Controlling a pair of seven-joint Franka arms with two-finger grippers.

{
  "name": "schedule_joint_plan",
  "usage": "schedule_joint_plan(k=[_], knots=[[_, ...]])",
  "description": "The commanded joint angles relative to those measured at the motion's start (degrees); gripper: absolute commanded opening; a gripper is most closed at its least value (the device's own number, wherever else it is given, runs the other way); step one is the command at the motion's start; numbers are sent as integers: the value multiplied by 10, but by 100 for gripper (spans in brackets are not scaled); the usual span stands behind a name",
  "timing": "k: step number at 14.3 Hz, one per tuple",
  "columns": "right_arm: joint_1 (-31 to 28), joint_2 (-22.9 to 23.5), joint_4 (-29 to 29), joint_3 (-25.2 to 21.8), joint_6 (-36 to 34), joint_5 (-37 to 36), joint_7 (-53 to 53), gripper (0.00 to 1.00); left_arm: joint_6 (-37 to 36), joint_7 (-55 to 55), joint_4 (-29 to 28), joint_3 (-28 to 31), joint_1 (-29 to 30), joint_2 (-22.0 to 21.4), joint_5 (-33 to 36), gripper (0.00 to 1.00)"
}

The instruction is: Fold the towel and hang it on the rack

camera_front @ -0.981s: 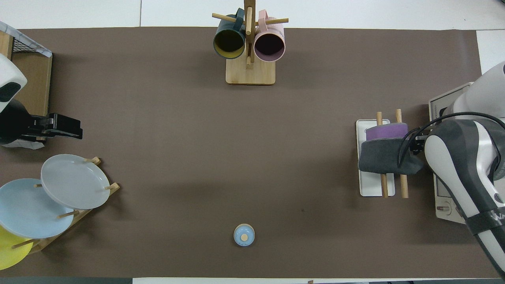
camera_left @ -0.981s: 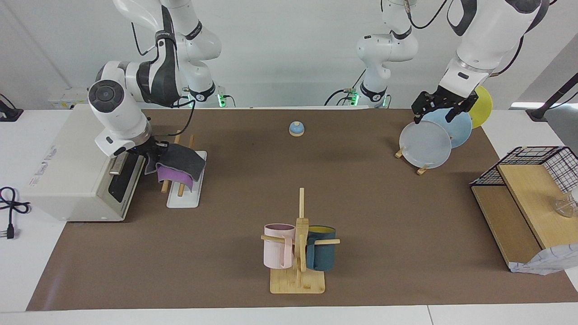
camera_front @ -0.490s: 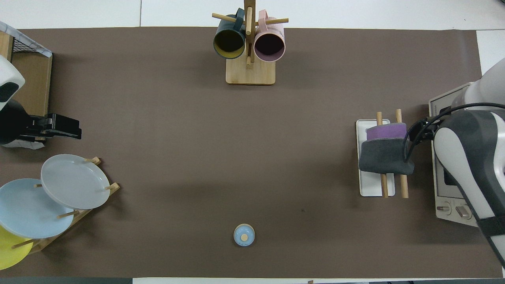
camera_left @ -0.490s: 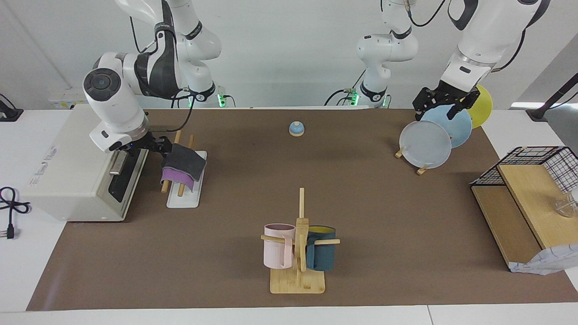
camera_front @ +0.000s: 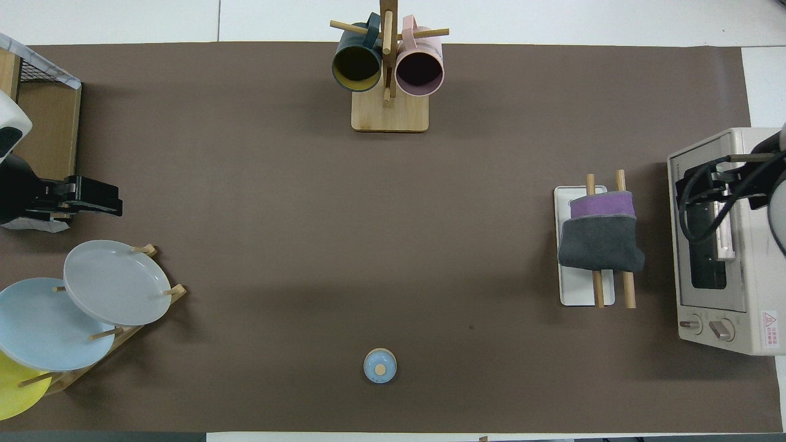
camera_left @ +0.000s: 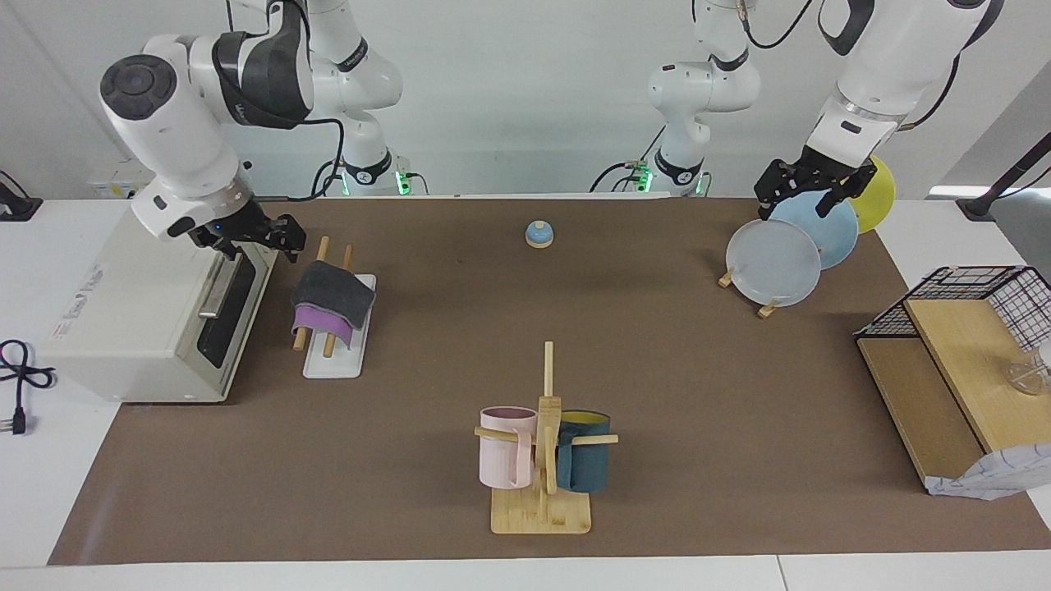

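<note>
The towel (camera_left: 330, 300) (camera_front: 601, 236) lies folded over the rack (camera_left: 332, 365) (camera_front: 577, 293), dark grey face up with a purple strip showing at one end. It drapes across both wooden rods above the white base. My right gripper (camera_left: 261, 241) (camera_front: 701, 184) hangs open and empty over the toaster oven's front edge, apart from the towel. At the left arm's end of the table, my left gripper (camera_left: 802, 205) (camera_front: 114, 205) is open over the plates with nothing in it.
A toaster oven (camera_left: 131, 320) stands beside the rack at the right arm's end. A mug tree (camera_left: 542, 460) holds two mugs. A plate stand (camera_left: 772, 264) carries three plates. A blue bell (camera_left: 539, 235) and a wooden shelf with a wire basket (camera_left: 969, 345) also stand here.
My right gripper let go of the towel, rose and drew back over the toaster oven. The towel stays draped on the rods. The left gripper stayed still.
</note>
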Motion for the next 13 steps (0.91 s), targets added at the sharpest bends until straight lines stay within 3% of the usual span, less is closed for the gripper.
schedule_joint_plan(k=[1,6,13], knots=[[-1,30,72,0,-51,0,-5,100,-6,3,-3,-4,5,-8,9,100],[-5,22,63,2,-48,0,-5,100,-7,3,-3,-4,5,-8,9,100],[-2,-43,-3,-2,-29,1,-5,100,-8,3,-2,-4,5,-14,9,100]])
